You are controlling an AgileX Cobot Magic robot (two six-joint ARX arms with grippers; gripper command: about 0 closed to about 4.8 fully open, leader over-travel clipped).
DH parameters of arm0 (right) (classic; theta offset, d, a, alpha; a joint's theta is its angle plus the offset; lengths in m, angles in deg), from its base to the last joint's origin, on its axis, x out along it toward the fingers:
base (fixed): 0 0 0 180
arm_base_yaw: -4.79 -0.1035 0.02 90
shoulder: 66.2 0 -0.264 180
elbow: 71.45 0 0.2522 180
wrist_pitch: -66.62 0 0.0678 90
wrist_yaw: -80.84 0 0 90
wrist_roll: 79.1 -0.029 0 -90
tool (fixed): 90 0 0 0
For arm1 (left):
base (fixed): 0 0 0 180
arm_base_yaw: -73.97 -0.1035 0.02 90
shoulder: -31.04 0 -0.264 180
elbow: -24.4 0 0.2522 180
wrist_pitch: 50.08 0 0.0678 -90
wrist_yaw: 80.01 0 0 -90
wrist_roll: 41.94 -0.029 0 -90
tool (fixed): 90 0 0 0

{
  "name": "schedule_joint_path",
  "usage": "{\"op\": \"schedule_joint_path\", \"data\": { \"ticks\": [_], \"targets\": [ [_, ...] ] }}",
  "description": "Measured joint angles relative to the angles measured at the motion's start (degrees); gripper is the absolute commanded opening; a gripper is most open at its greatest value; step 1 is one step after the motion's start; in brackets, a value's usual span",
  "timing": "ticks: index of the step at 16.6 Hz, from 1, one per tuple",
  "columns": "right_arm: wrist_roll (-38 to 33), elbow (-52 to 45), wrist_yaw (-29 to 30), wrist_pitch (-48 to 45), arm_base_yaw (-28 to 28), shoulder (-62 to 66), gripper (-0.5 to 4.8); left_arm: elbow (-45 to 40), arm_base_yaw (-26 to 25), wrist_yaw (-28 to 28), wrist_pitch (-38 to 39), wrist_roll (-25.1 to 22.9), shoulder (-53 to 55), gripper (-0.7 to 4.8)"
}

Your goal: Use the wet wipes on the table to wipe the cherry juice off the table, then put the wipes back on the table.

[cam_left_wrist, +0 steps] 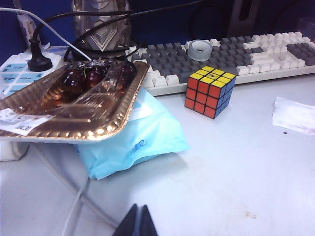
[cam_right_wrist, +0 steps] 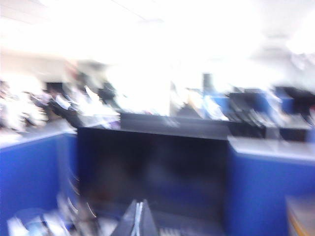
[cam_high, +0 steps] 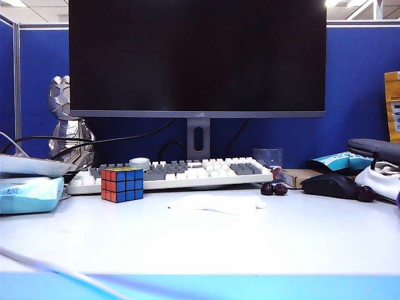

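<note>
Wet wipes (cam_high: 215,204) flat mid-table (cam_high: 200,244). Left gripper (cam_left_wrist: 138,221) and right gripper (cam_right_wrist: 139,219), lower centre of wrist views: both closed, empty.

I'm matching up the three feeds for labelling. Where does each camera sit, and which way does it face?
Exterior view: low at the table edge, facing the monitor and keyboard; no arm shows.
Left wrist view: above the table's left side, looking down at the puzzle cube and cherry tray; the shut left hand shows.
Right wrist view: raised, blurred, facing the monitor; the shut right hand shows.
Exterior and left wrist views share cube, keyboard and wet wipe.
</note>
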Motion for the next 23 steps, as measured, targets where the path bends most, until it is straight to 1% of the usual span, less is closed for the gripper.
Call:
{"op": "schedule_joint_path", "data": {
  "ticks": [1,2,3,4,5,7,9,10,11,12,15,16,19,20,23],
  "targets": [
    [0.33,-9.70,-3.02,0.04,0.00,-4.50,-0.01,0.00,0.00,0.00,-0.02,0.00,0.00,-0.02],
    [1.70,-19.87,-3.58,-0.28,0.00,-8.20,-0.01,0.00,0.00,0.00,-0.02,0.00,0.00,-0.02],
    [2.38,-28.06,-3.56,-1.31,0.00,-10.73,-0.01,0.00,0.00,-0.02,-0.02,0.00,0.00,-0.02],
    [2.54,-38.73,-3.54,-6.40,0.07,-14.36,-0.01,0.00,0.00,0.00,-0.02,0.00,0.00,-0.02],
    [2.56,-52.26,-3.52,-13.38,0.26,-19.52,-0.01,0.00,0.00,0.00,0.00,0.00,0.00,-0.02],
    [2.60,-70.66,-3.50,-27.63,0.57,-26.88,-0.01,0.00,0.00,0.00,-0.02,0.00,0.00,-0.02],
    [2.71,-89.68,-3.48,-45.05,2.54,-33.48,-0.01,0.00,0.00,0.00,-0.02,0.00,0.00,-0.02],
    [2.73,-103.08,-2.12,-53.62,5.03,-38.23,-0.01,0.00,0.00,0.00,-0.02,0.00,0.00,-0.02],
    [2.73,-111.45,1.09,-58.03,7.21,-40.76,-0.01,0.00,0.00,0.00,-0.02,0.00,0.00,-0.02],
    [2.73,-117.66,3.10,-61.59,8.74,-42.97,-0.01,0.00,0.00,-0.02,0.00,0.02,0.00,-0.02],
    [1.42,-132.06,4.22,-71.73,13.38,-49.42,-0.01,0.00,0.00,0.00,0.00,0.00,0.00,-0.02],
    [1.11,-134.97,4.26,-72.59,14.78,-51.52,-0.01,0.00,0.00,0.00,-0.02,0.00,0.00,-0.02],
    [0.24,-140.50,4.28,-73.02,18.40,-52.24,-0.01,0.00,0.00,0.00,-0.02,0.00,0.00,-0.02],
    [-0.11,-141.13,4.20,-73.11,19.98,-52.24,-0.01,0.00,0.00,0.02,-0.02,0.00,0.00,-0.02],
    [-0.31,-142.62,3.52,-73.29,22.25,-52.26,-0.01,0.00,0.00,0.02,-0.02,0.00,0.00,-0.02]
  ]
}}
